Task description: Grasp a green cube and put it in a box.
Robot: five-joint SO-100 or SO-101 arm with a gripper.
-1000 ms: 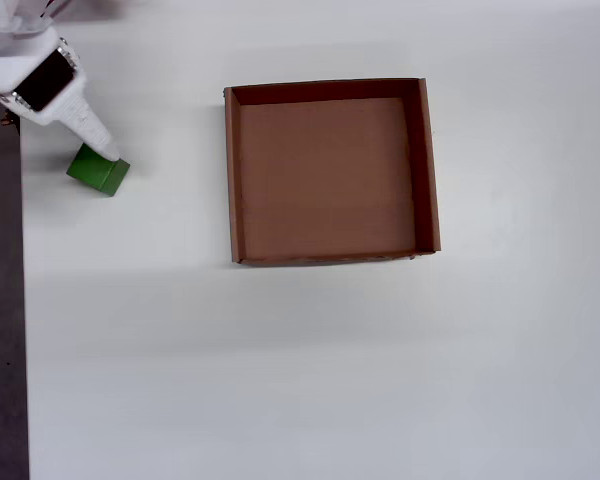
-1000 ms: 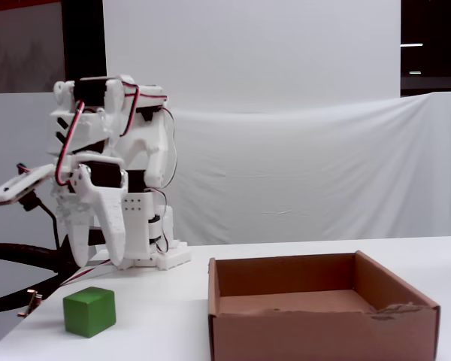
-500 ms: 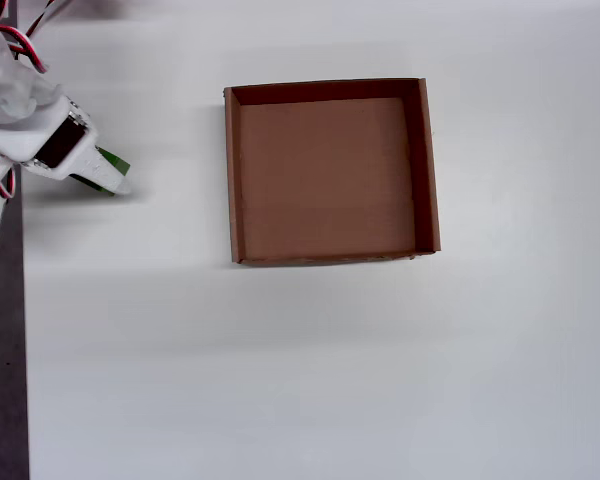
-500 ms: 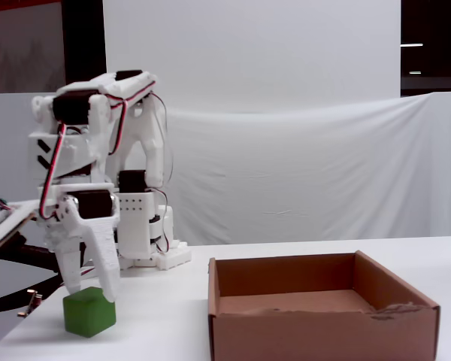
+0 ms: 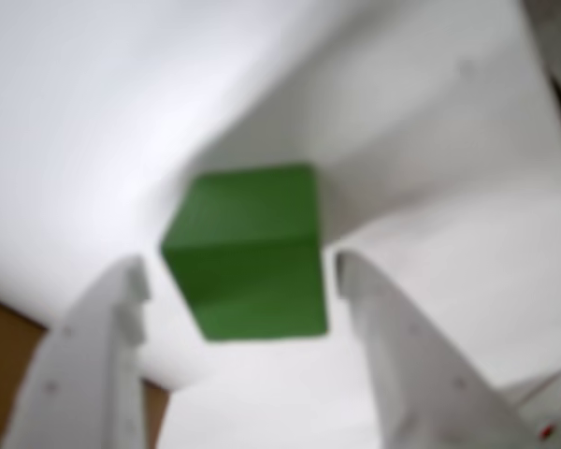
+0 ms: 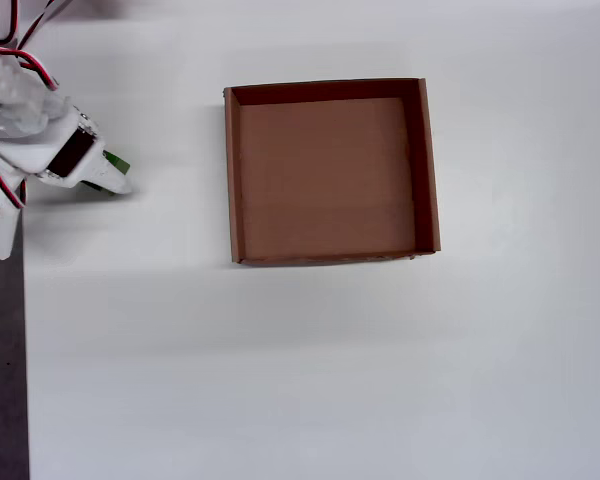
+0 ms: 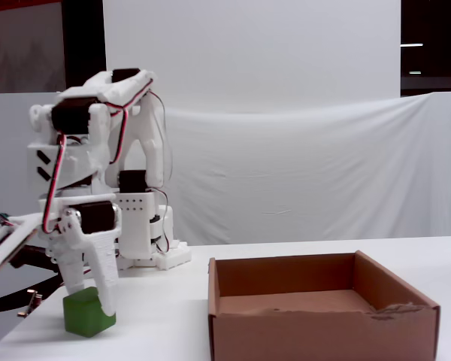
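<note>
The green cube point(image 5: 248, 253) rests on the white table between my two white fingers point(image 5: 407, 355), with a small gap on each side. My gripper point(image 5: 241, 271) is open and straddles the cube. In the overhead view the gripper point(image 6: 102, 176) covers most of the cube point(image 6: 116, 163) at the table's left edge; only a green sliver shows. The fixed view shows the gripper point(image 7: 90, 293) lowered onto the cube point(image 7: 84, 316), its tips reaching down over the cube's top and side. The brown cardboard box point(image 6: 230, 180) stands empty to the right, apart from the cube.
The table's left edge point(image 6: 22, 350) runs close beside the cube, with dark floor beyond. The arm's base point(image 7: 146, 233) stands behind the cube in the fixed view. The box's front wall point(image 7: 323, 338) faces that camera. A brown strip of box point(image 5: 0, 374) shows at the wrist view's lower left.
The gripper swung from beside the cube to over it, then dropped lower, its open fingers coming down around it. The cube and box have not moved.
</note>
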